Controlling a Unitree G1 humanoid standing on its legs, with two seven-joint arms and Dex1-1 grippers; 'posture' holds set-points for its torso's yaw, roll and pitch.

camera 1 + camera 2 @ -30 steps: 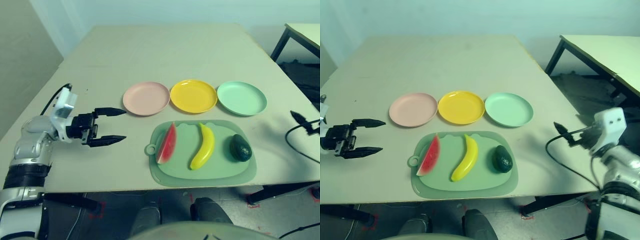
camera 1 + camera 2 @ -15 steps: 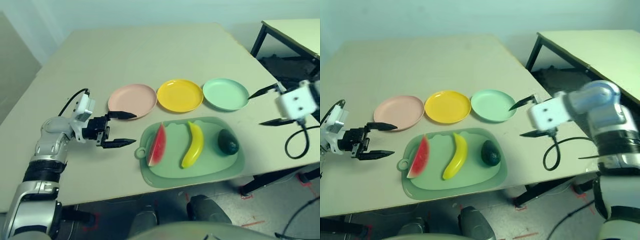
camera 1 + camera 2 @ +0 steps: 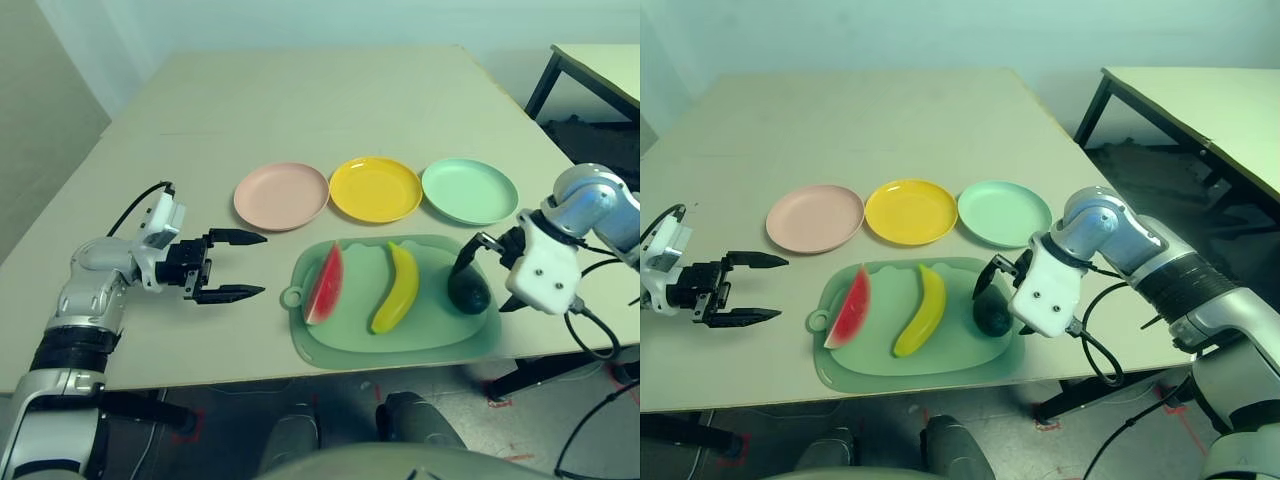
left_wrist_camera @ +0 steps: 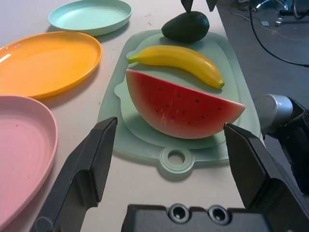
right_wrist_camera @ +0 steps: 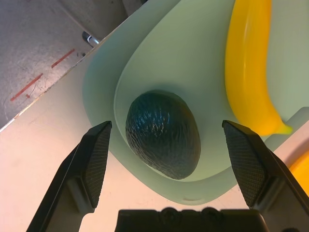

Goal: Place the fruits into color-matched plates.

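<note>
Beige tabletop (image 3: 300, 110) carried three round shallow plates in a row: pale pink plate (image 3: 281, 196), yellow plate (image 3: 375, 189) and mint green plate (image 3: 469, 191), each empty and just apart from its neighbour. At 6 o'clock from the row lay a pale green mat (image 3: 395, 345) with a ring tab at its 9 o'clock end, holding all three fruits well apart from one another. The watermelon wedge (image 3: 325, 284) showed red flesh with dark seeds and a green rind; the banana (image 3: 396, 288) was plain yellow and curved; the avocado (image 3: 469, 292) was dark green, oval and pebbled. The right gripper (image 3: 992, 288) hung directly over the avocado, fingers spread wide to either side of it and not touching it. The left gripper (image 3: 238, 265) sat at 9 o'clock from the mat, near the ring tab, fingers wide apart and holding nothing. Open table surface extended beyond the plates toward 12 o'clock; the mat lay close to the table's near edge, and the avocado end well away from the right-hand edge. A second table (image 3: 1200, 100) stood at 2 o'clock. No legible writing or labels were observed.
</note>
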